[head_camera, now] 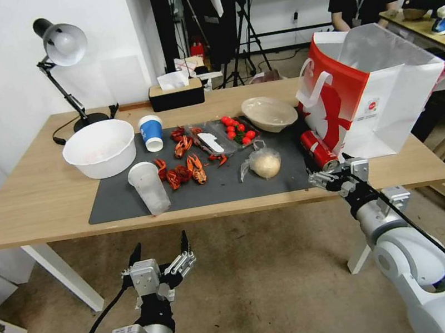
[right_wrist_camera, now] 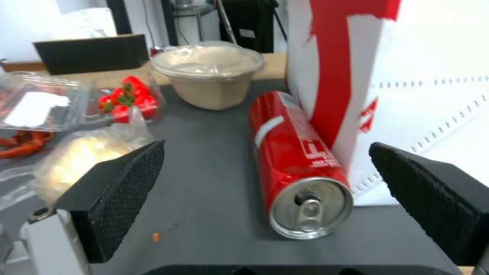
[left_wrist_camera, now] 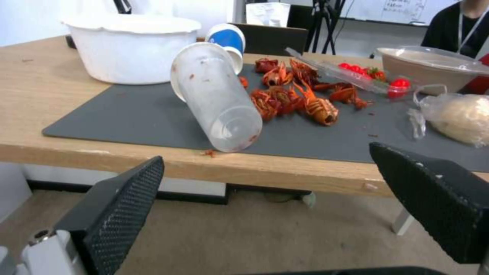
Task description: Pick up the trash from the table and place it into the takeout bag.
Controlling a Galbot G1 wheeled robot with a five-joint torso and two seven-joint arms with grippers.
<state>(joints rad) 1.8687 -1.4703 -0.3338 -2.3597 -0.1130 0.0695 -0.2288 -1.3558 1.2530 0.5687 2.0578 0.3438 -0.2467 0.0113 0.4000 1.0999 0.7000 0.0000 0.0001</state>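
Taking the takeout bag (head_camera: 375, 97) as the landmark, it stands upright and open-mouthed at the right end of the worktop (head_camera: 36, 201), ready to receive things from above. One red soda can (right_wrist_camera: 293, 160) lies on its side against the bag's foot, its opened top facing the right claw (head_camera: 339, 175), whose fingers are spread wide on either side of it, apparently lined up for a grab. Farther from the bag on the grey mat (head_camera: 127, 204) are one bagged bun (head_camera: 264, 162), one beige bowl (head_camera: 269, 113), one toppled clear cup (head_camera: 150, 188) and one blue-and-white paper cup (head_camera: 151, 133). The left claw (head_camera: 160, 252) hangs open in front of the worktop edge, far from the bag.
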